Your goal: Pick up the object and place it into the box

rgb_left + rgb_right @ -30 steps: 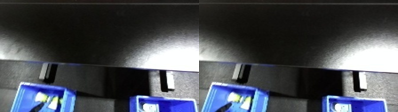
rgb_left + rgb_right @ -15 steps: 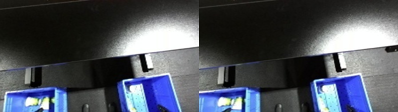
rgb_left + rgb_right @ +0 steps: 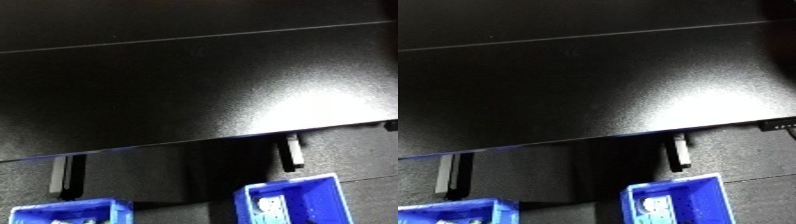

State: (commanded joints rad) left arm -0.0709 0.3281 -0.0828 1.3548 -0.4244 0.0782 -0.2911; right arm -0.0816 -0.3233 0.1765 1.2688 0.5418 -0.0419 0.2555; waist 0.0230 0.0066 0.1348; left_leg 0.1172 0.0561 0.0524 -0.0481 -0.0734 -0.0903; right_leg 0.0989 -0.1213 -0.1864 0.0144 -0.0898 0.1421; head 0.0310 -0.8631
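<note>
Two blue bins sit at the bottom of the view, below a wide black table top (image 3: pixel 195 90). The right bin (image 3: pixel 298 202) holds a pale object (image 3: pixel 266 206) near its left wall. Only the far end of the left bin (image 3: pixel 71 212) shows at the bottom left edge. No hand or forearm appears in either eye view.
The black table top's front edge (image 3: pixel 178 145) runs across the view, tilted up to the right, with a bright glare patch (image 3: pixel 302 105) on it. Two table legs (image 3: pixel 289 152) (image 3: pixel 60 175) drop from that edge towards the dark floor by the bins.
The whole picture has shifted and tilted: the camera has risen and rolled, so the table edge slopes more and the bins have slid down to the bottom edge. Nothing itself has visibly moved.
</note>
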